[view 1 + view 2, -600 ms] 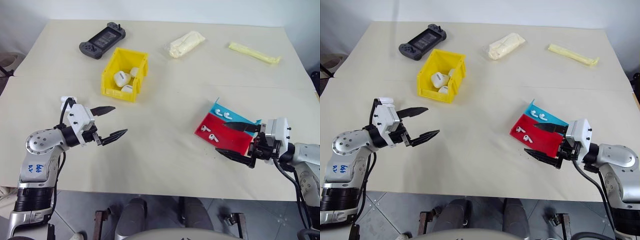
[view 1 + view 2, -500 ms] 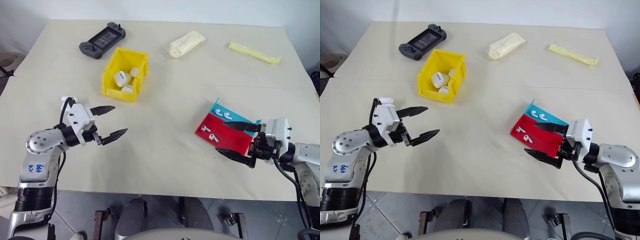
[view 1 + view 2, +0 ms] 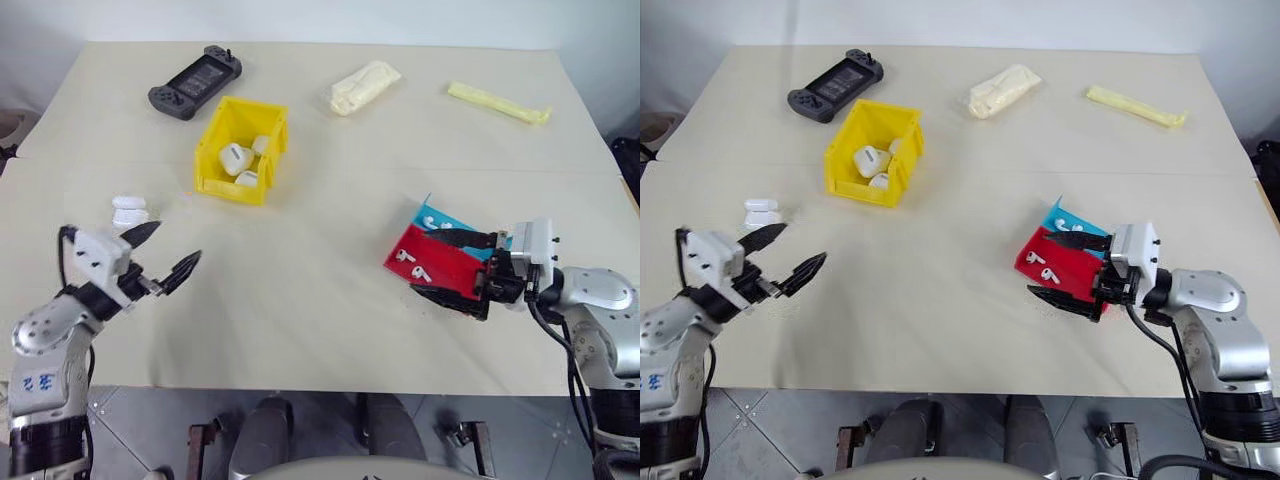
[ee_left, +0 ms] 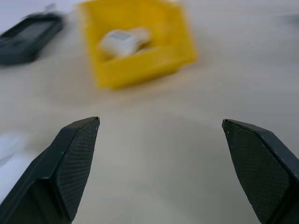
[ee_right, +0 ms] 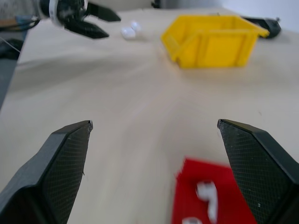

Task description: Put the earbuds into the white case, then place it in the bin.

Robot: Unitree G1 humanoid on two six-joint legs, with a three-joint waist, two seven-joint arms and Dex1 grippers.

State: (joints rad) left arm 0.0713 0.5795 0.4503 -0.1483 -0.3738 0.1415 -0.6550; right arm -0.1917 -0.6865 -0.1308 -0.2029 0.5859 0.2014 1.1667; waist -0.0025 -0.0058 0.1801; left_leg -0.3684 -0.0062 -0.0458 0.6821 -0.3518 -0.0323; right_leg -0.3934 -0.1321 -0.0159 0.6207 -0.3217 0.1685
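The white case [image 3: 130, 210] lies on the table to the left of the bin [image 3: 212, 166], which is yellow and holds several similar white cases. My left gripper [image 3: 178, 241] hovers open just in front and to the right of the white case, with nothing between its fingers. The earbuds [image 3: 413, 265] lie on the red half of a tray [image 3: 455, 271], with more on its blue half [image 3: 452, 219]. My right gripper [image 3: 422, 262] points left, open, one finger over the tray and one along its near edge. The right wrist view shows an earbud [image 5: 206, 195] on the red tray between the fingers [image 5: 60, 163].
At the back left lies a black game controller [image 3: 195, 81]. A cream plastic bag [image 3: 364, 87] and a yellow wrapped strip [image 3: 497, 103] lie at the back right. Bare table lies between the two grippers.
My left arm has drawn back and to the left, uncovering the white case. The right gripper has moved left over the tray. Both stay open.
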